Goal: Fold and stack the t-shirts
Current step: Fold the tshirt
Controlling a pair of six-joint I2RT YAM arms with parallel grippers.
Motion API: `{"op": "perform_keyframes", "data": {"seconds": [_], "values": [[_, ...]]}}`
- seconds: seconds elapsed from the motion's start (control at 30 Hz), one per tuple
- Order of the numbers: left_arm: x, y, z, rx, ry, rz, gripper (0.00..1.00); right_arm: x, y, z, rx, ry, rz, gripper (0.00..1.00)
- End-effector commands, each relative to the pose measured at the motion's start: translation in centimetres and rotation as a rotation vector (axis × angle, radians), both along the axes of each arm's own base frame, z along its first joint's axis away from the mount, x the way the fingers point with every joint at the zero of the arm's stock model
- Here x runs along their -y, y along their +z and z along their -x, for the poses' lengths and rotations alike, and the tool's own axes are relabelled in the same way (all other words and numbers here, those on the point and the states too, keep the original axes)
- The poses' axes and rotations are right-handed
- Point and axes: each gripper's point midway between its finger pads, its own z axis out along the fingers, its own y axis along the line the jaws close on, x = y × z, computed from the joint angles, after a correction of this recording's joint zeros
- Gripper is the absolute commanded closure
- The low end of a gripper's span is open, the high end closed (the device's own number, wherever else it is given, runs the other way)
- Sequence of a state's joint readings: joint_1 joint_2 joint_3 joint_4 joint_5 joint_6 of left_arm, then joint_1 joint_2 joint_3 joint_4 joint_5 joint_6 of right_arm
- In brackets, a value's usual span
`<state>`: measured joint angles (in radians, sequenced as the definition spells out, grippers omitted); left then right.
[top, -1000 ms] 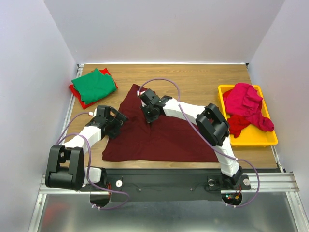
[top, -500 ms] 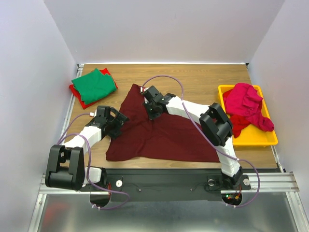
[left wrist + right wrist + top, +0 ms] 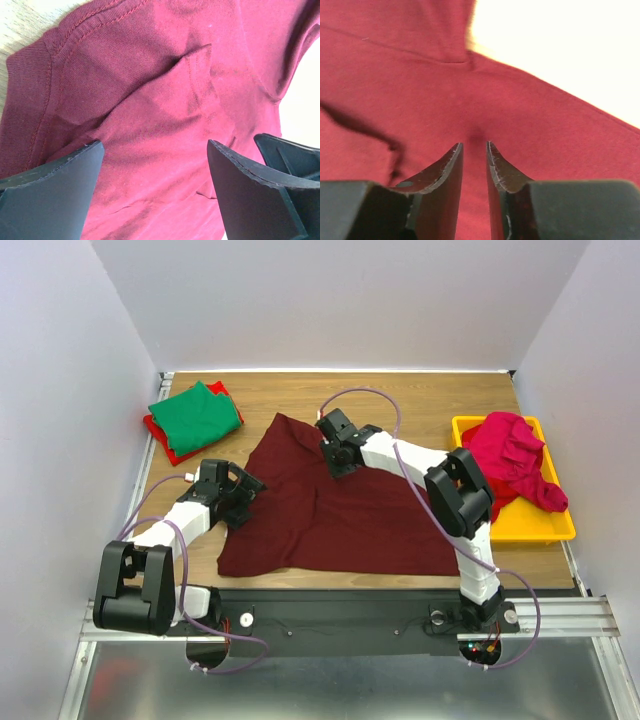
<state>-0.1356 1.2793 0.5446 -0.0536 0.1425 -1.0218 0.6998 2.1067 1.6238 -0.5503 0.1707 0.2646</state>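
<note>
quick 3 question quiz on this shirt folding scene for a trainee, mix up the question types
1. True or false: the green t-shirt lies on top of a red one at the far left corner of the table.
2. What does the yellow tray hold? A) crumpled pink cloth B) a folded green shirt C) nothing at all
3. Fill in the word: the left gripper has its jaws wide ____ above the maroon t-shirt.
Key: 1 true; 2 A; 3 open
</note>
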Motion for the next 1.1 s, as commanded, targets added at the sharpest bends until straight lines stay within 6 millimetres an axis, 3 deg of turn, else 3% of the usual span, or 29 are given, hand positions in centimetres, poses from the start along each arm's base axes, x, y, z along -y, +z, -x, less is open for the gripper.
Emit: {"op": "perform_keyframes", "data": {"seconds": [0.0,0.13,0.2,0.3,0.47,0.5,0.53,0.6,0.63,0.67,0.73,0.8,0.83,0.87,0.9,0.93,1.07], "values": [[-3.2,-4.2,4.9,-0.21,0.007,-0.168,0.02,-1.9,4.6,0.1,0.055,0.031,-0.107,0.68],[-4.5,-3.6,3.7,-0.202,0.0,-0.242,0.02,-1.0,6.1,0.2,0.065,-0.006,-0.135,0.56],[-5.0,-3.4,3.5,-0.206,-0.005,-0.264,0.01,0.4,7.7,-0.2,0.071,-0.053,-0.181,0.52],[-6.2,-2.6,2.4,-0.194,-0.002,-0.311,0.02,3.1,7.8,0.1,0.058,-0.107,-0.183,0.44],[-6.8,1.4,-1.8,-0.112,-0.048,-0.382,0.02,7.8,8.2,1.5,0.066,-0.19,-0.158,0.33],[-6.6,1.7,-2.5,-0.109,-0.06,-0.386,0.02,8.5,8.2,1.7,0.066,-0.201,-0.154,0.31],[-6.4,3.7,-4.4,-0.055,-0.069,-0.392,0.02,9.6,8.4,1.8,0.071,-0.228,-0.155,0.28],[-6.2,5.0,-5.9,-0.029,-0.079,-0.404,0.02,10.7,8.5,1.9,0.065,-0.257,-0.171,0.26],[-5.7,7.3,-7.7,0.034,-0.083,-0.409,0.02,11.9,8.6,1.6,0.064,-0.294,-0.181,0.26],[-5.7,7.7,-8.5,0.04,-0.094,-0.426,0.02,12.5,8.7,1.5,0.061,-0.312,-0.187,0.26],[-5.2,10.5,-11.0,0.11,-0.105,-0.442,0.02,14.0,8.7,0.7,0.065,-0.36,-0.192,0.26],[-4.8,11.2,-12.3,0.117,-0.127,-0.459,0.02,14.9,8.7,0.1,0.067,-0.387,-0.195,0.26],[-4.4,11.9,-13.9,0.131,-0.142,-0.468,0.02,15.4,8.6,-0.2,0.066,-0.406,-0.194,0.26],[-4.2,10.9,-14.4,0.098,-0.163,-0.477,0.02,16.3,8.5,-0.8,0.066,-0.435,-0.193,0.26],[-3.9,11.3,-15.1,0.105,-0.174,-0.48,0.03,16.8,8.2,-1.1,0.061,-0.45,-0.191,0.26],[-3.2,12.6,-16.3,0.144,-0.19,-0.484,0.03,17.3,8.1,-1.4,0.061,-0.465,-0.191,0.26],[-0.4,13.6,-19.5,0.188,-0.266,-0.482,0.04,20.2,7.2,-2.5,0.046,-0.542,-0.183,0.27]]}}
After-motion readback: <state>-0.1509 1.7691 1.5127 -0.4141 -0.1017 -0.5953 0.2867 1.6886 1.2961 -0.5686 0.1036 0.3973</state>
